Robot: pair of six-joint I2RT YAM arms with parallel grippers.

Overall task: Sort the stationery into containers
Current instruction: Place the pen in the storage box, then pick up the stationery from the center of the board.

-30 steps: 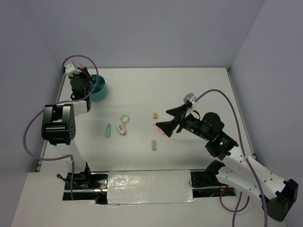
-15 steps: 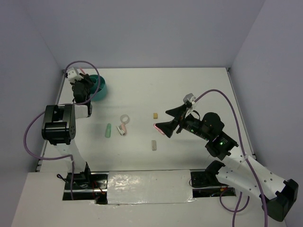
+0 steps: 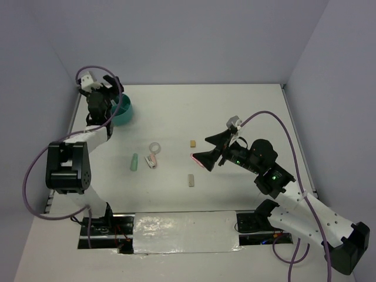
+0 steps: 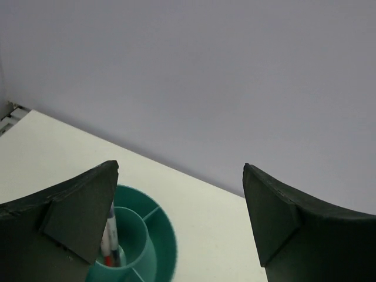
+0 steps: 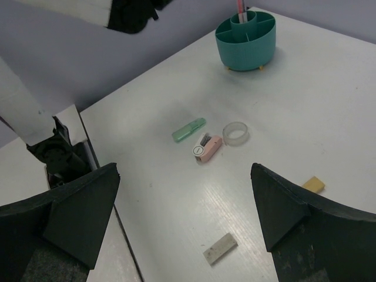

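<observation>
Left end effector (image 4: 180, 169) had just spread its jaws above the teal cup (image 4: 168, 249), leaving two pens (image 4: 109, 235) standing inside: two items sorted. Right end effector (image 5: 184, 169) was spread, empty; clear ring (image 3: 155, 147) and tan blocks (image 3: 192, 143) lay well apart from the cup, unsorted.

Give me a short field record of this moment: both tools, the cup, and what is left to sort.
left tool: open, empty, above the teal cup
right tool: open, empty, above the table
cup contents: two pens stand inside
loose, middle left: green piece, pink piece, clear ring
loose, middle: tan block, pale block, pink strip
unsorted count: six in view
</observation>
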